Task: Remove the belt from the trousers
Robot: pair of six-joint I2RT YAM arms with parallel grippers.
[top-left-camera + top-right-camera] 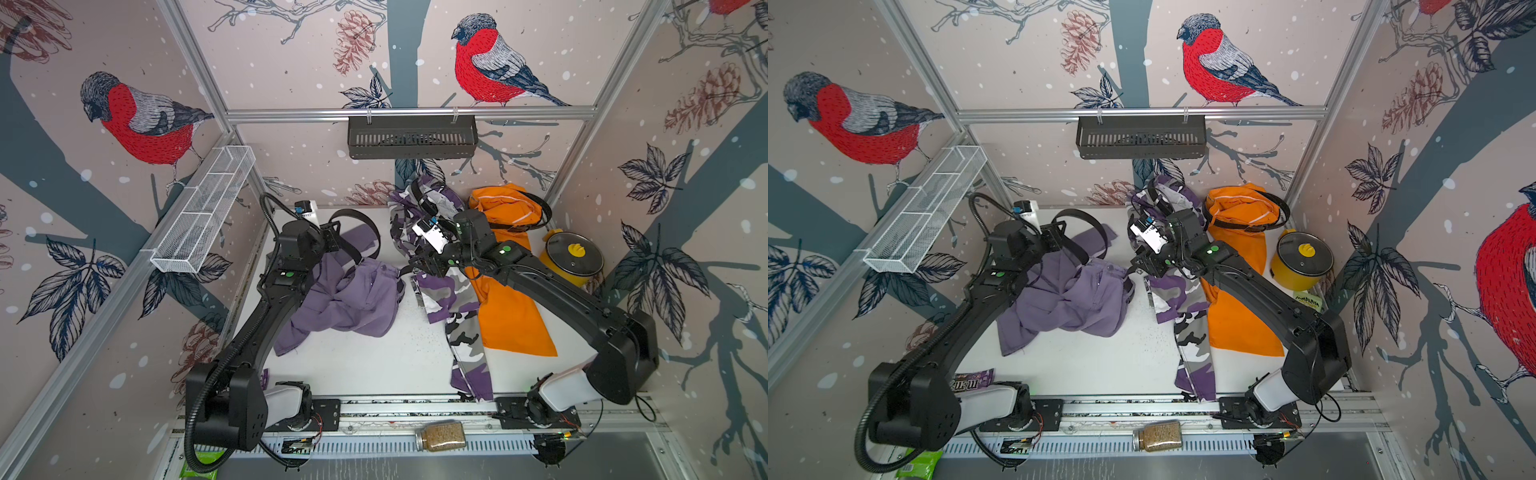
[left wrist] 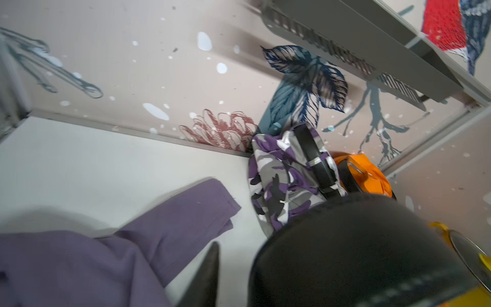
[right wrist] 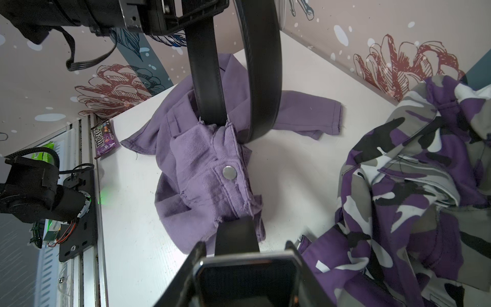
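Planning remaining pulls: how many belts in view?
3: first belt in the lilac trousers, second belt in the camouflage trousers, third belt round the orange trousers. Others may be hidden.

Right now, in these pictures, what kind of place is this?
Probably a robot test cell: an aluminium frame holds bird-printed wall panels, and a left arm and right arm are mounted by the white table.
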